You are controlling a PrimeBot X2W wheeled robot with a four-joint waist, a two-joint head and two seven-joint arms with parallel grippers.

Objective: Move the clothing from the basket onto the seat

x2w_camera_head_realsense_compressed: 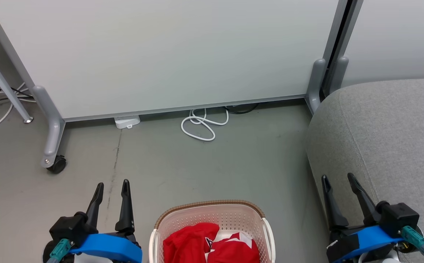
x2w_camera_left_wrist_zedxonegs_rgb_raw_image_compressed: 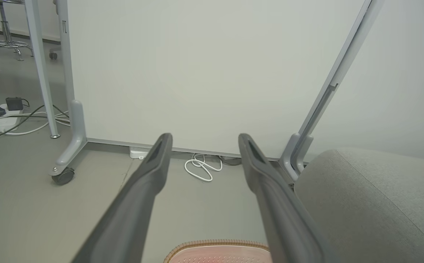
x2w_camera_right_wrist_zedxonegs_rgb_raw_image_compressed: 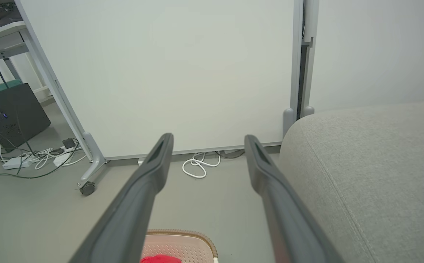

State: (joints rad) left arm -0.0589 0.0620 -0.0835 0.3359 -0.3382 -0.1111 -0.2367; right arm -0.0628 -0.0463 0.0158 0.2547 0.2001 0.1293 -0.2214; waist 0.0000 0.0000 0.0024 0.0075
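Both empty (spread wide), left pincer (x2w_camera_head_realsense_compressed: 113, 183) and right pincer (x2w_camera_head_realsense_compressed: 337, 176) flank the basket (x2w_camera_head_realsense_compressed: 212, 202) holding the clothing (x2w_camera_head_realsense_compressed: 190, 241)

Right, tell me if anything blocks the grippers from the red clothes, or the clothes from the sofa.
Nothing visible does. The clothes lie uncovered in the open-topped basket, between the open left gripper and open right gripper. The sofa stands to the basket's right with nothing seen between them.
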